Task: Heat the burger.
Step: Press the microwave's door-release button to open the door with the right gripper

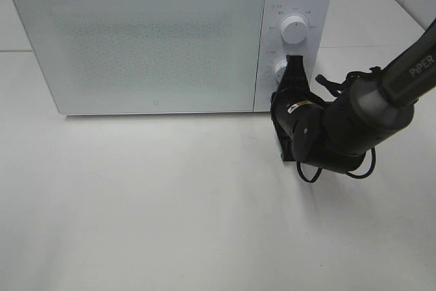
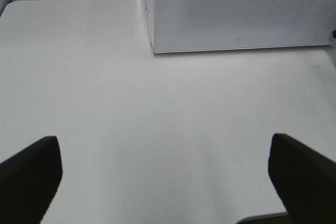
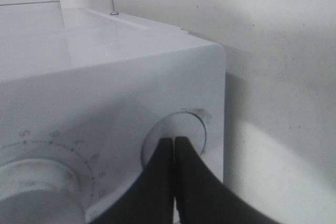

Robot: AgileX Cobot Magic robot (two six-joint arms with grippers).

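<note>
While the black right gripper point(image 1: 295, 66) had its jaws pinched fully together against the lower round white dial point(image 1: 278, 69), no burger showed up anywhere.

My guess was it sat inside the boxy white microwave point(image 1: 136, 39) behind that frosted, closed door, but you honestly couldn't tell from any view. What worried me: closed tips only press on the dial face rather than wrap it, so they could've slipped off the smooth plastic and turned nothing, or pushed hard enough to shove the whole oven back across the white table point(image 1: 170, 202). Over-twisting would also mean a way-too-long heat. Count-wise: one microwave, two dials (the upper one point(image 1: 293, 28) untouched), two grippers, zero burgers visible. The black left gripper point(image 2: 165, 174) hung over bare tabletop with jaws spread wide, holding nothing.
</note>
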